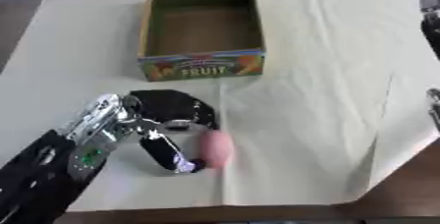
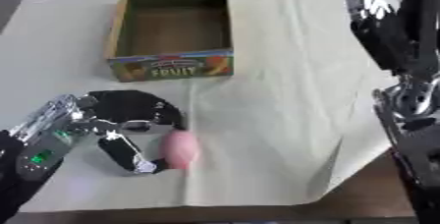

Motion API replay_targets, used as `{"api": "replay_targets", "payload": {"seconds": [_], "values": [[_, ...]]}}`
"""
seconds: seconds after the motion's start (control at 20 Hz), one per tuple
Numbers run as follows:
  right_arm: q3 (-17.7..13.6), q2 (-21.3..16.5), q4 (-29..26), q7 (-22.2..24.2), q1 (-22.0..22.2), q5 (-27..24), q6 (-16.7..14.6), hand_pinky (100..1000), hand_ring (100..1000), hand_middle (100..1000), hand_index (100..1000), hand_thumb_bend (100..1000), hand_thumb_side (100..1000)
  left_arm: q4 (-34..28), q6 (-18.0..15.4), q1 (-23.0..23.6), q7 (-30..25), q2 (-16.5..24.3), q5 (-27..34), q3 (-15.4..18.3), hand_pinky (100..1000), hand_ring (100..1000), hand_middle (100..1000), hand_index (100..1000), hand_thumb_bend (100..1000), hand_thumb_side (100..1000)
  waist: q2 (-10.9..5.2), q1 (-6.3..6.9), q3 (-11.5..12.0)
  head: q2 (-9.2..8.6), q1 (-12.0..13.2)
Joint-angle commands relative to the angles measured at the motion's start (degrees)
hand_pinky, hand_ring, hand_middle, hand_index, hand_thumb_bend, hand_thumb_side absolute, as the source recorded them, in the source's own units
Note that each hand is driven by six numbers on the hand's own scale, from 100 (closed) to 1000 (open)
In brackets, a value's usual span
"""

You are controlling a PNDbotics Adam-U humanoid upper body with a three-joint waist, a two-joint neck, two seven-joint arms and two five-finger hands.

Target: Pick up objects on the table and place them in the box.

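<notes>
While I've got the left hand (image 1: 163, 129) down on the cream cloth (image 1: 326, 95), its fingers and thumb are curled into a hook around the left side of the pink egg-shaped thing (image 1: 215, 149), touching it but I wouldn't call it gripped yet. That pink thing lies on the cloth, a bit nearer me than the fruit box (image 1: 202, 68), which sits open and empty. My guess is it's light and smooth, maybe squishy, so it could roll or squirt out sideways. I'd pinch it across the narrow middle, thumb opposite fingers. Over on the far side the right hand (image 2: 412, 105) hangs at the table edge; can't tell what its fingers are doing.
</notes>
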Motion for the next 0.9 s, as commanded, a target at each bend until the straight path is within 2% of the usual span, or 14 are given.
{"api": "replay_targets", "payload": {"seconds": [0.05,0.3,0.4,0.9], "values": [[-0.6,-0.7,-1.1,0.2,-0.4,-0.3,-0.1,571,828,518,789,454,738,-0.3,0.4,-0.5,0.1,0.9,0.2,-0.4,818,846,762,823,263,535,-0.84,-0.19,-0.1,-0.65,0.0],[-0.6,-0.7,-1.1,0.1,-0.3,-0.3,0.0,572,828,518,789,453,738,-1.2,1.3,-0.5,1.1,1.0,0.5,-0.1,809,838,755,776,123,469,-0.83,-0.26,0.0,-0.76,0.0],[-0.6,-0.7,-1.1,0.1,-0.3,-0.3,0.0,572,828,517,789,453,738,-1.6,1.7,-0.5,1.5,1.1,0.7,0.0,806,834,752,761,100,460,-0.82,-0.30,0.0,-0.80,0.0],[-0.8,-0.6,-1.1,0.1,-0.1,-0.2,0.1,572,828,517,789,453,739,-4.4,3.0,-0.4,2.0,1.6,2.7,0.5,796,825,746,733,100,394,-0.99,-0.48,0.1,-1.17,0.0]]}}
